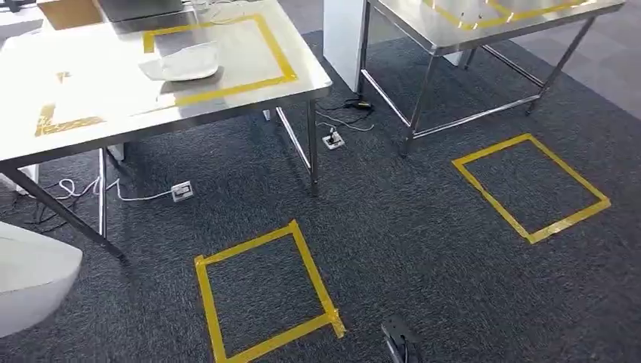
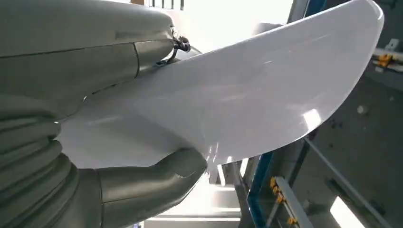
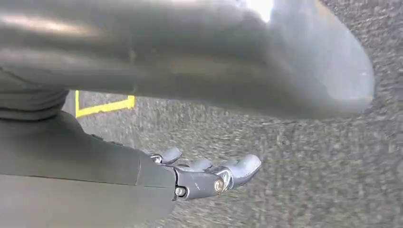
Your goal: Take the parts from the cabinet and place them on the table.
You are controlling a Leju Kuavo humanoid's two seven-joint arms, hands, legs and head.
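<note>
Dark grey carpet (image 1: 423, 249) with yellow tape squares (image 1: 264, 291), steel table (image 1: 91, 113) beyond carrying one white curved plastic part (image 1: 185, 64), my left hand (image 2: 85, 142) gripping another glossy white curved part (image 2: 247, 95), my right hand (image 3: 199, 175) empty, fingers loosely extended over the carpet.

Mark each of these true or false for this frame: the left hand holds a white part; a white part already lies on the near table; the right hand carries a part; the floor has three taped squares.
1. The left hand holds a white part. True.
2. A white part lies on the near table, inside the yellow tape outline. True.
3. The right hand carries a part. False: it holds nothing, fingers apart, above the carpet.
4. The floor has three taped squares. False: two show, one near, one to the right.
</note>
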